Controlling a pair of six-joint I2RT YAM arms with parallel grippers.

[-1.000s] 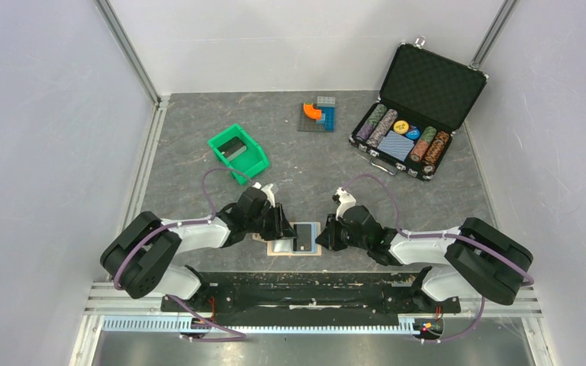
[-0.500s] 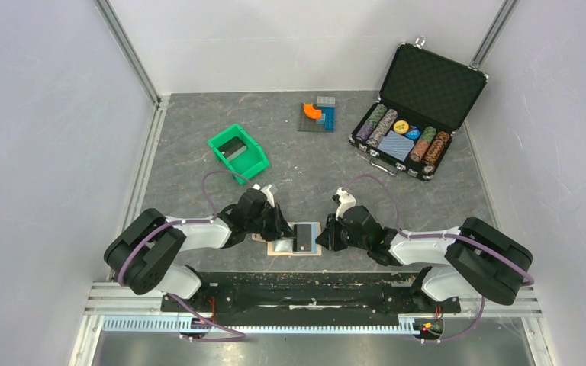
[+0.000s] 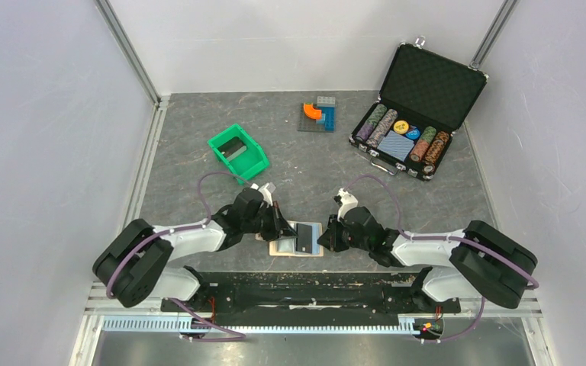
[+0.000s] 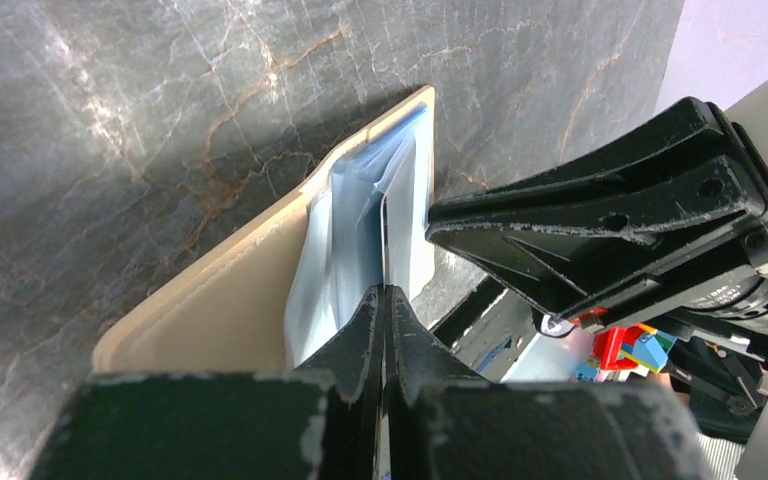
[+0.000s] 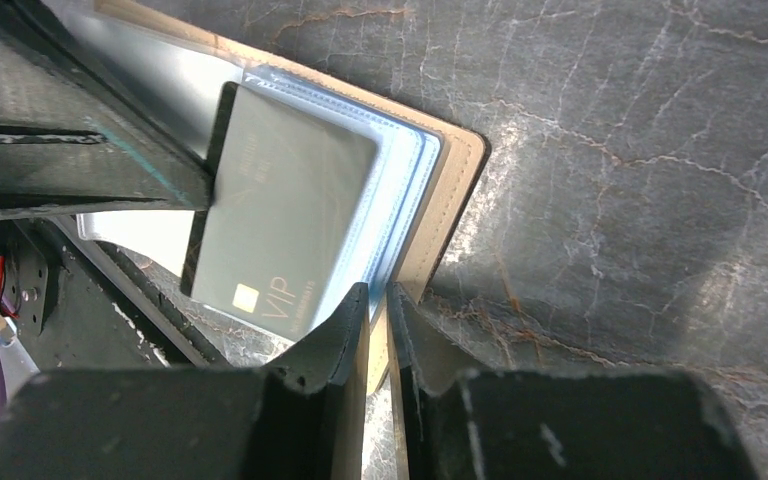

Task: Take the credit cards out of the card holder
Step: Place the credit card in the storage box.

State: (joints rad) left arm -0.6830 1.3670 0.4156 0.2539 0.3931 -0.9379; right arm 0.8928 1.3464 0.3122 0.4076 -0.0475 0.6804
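Observation:
The card holder lies open near the table's front edge, tan-rimmed with light blue pockets. A dark grey credit card marked VIP sticks partly out of a pocket. In the left wrist view this credit card shows edge-on. My left gripper is shut on the card's edge, at the holder's left side. On the holder's right side, my right gripper is shut on the tan edge. Any other cards are hidden.
A green bin stands behind the left arm. An open black chip case sits at the back right, and coloured toy bricks at the back middle. The black base rail runs just in front of the holder.
My left gripper has closed onto the card's edge. Holder and card have shifted slightly right. The right gripper keeps its grip on the holder's edge.

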